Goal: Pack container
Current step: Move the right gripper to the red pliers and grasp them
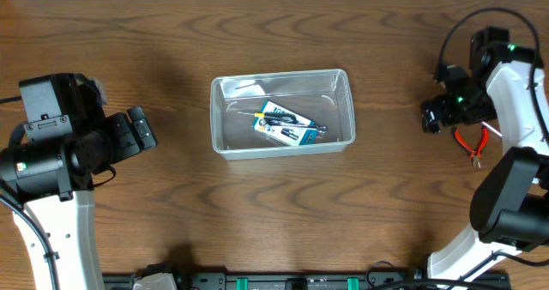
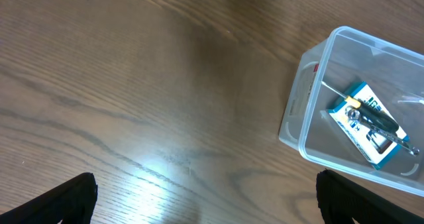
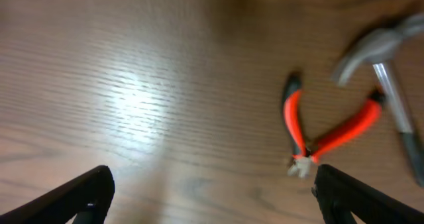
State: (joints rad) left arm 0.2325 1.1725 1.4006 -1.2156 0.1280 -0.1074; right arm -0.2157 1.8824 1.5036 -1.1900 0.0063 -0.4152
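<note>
The clear plastic container (image 1: 282, 112) sits mid-table and holds a blue-and-white packaged tool (image 1: 286, 124). In the left wrist view the container (image 2: 311, 111) is at the right with the package (image 2: 368, 123) inside. My left gripper (image 1: 137, 131) is open and empty, well left of the container; its fingers frame bare wood (image 2: 205, 197). My right gripper (image 1: 431, 116) is open and empty at the far right. Red-handled pliers (image 1: 473, 145) lie just right of it; in the right wrist view the pliers (image 3: 311, 131) lie by the right finger, with a metal hammer (image 3: 387, 71) beyond.
The table is dark wood. A black rail with green clips (image 1: 283, 281) runs along the front edge. The right arm's cables (image 1: 467, 24) loop at the back right.
</note>
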